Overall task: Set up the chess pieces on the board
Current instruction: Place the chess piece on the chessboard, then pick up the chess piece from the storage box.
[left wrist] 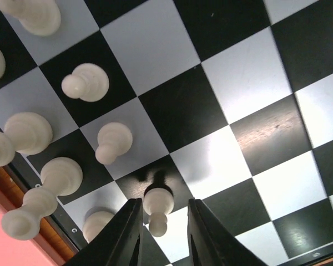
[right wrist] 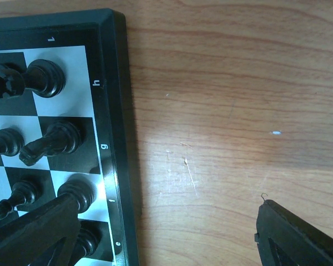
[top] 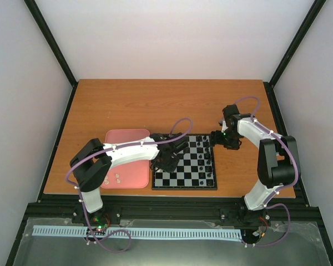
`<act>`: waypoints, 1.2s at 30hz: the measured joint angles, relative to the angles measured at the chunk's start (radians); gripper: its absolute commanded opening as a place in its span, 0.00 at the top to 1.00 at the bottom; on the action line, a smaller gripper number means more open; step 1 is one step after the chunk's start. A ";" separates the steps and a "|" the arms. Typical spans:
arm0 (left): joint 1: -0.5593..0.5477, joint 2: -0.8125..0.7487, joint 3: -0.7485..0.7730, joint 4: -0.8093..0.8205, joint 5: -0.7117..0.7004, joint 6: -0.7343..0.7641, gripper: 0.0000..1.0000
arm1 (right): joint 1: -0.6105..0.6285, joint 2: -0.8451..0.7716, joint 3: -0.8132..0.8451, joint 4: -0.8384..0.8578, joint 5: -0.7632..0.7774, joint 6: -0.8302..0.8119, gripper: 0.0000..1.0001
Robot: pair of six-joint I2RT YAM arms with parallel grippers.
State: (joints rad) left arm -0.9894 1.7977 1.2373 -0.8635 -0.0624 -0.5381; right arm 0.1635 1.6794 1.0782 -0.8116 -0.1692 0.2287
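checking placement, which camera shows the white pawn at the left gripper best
Left wrist view: the white pawn stands close-up inside the left gripper. Top view: that gripper hides it. Right wrist: only black pieces.

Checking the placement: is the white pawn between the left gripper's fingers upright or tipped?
Upright: the white pawn stands on its base on a dark square of the board.

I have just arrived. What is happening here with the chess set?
The left gripper stands low over the left side of the board, its fingers slightly apart around a white pawn that stands on a square. Other white pieces are already beside it; a few wait on the pink tray. The right gripper hangs open beside the board's right edge, near the black pieces, holding nothing.
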 measured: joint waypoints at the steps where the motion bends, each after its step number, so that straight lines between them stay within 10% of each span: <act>1: 0.000 -0.001 0.006 0.000 0.000 0.002 0.73 | 0.000 0.000 0.000 0.000 0.000 0.000 0.00; 13: 0.037 -0.102 0.100 -0.076 -0.014 -0.019 0.57 | 0.000 0.000 0.000 0.000 -0.001 0.000 0.00; 24: 0.521 -0.566 -0.260 -0.251 -0.093 -0.327 0.51 | 0.001 0.000 0.003 0.000 -0.008 0.000 0.00; 36: 0.756 -0.619 -0.462 -0.299 -0.067 -0.430 0.57 | 0.004 -0.003 0.003 0.000 -0.010 0.000 0.00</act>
State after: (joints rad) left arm -0.2337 1.1790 0.7753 -1.1629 -0.1295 -0.9684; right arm 0.1677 1.6768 1.0809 -0.8116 -0.1795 0.2287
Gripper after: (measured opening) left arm 0.449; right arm 0.999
